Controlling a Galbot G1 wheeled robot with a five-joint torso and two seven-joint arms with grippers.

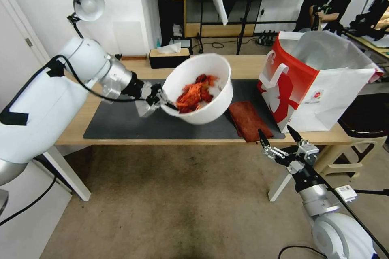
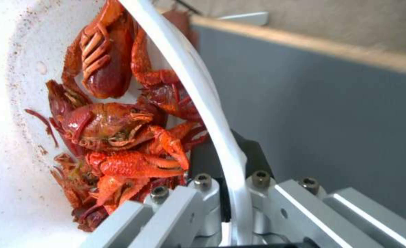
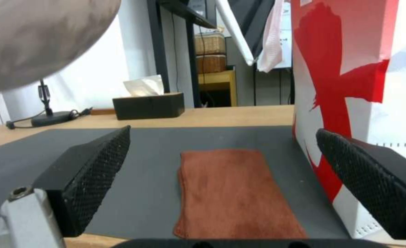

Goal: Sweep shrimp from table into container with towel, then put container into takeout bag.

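Sweeping done: holding container (image 1: 200, 89) of shrimp (image 1: 195, 93) aloft, left gripper (image 1: 159, 100) jaws clamping its rim; bagging into takeout bag (image 1: 320, 81) remaining; right gripper (image 1: 281, 139) idling wide open, empty.

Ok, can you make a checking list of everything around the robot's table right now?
Surface: table with dark mat.
Job's things: container lifted and tilted, shrimp inside; towel flat on the mat beside the takeout bag, which stands open.
Clutter: tissue box, lamp.
Grippers: left gripper clamped on the container's rim; right gripper open, off the table's front edge.
Cables: black cable along the left arm.
Surroundings: white stool, carpet floor.
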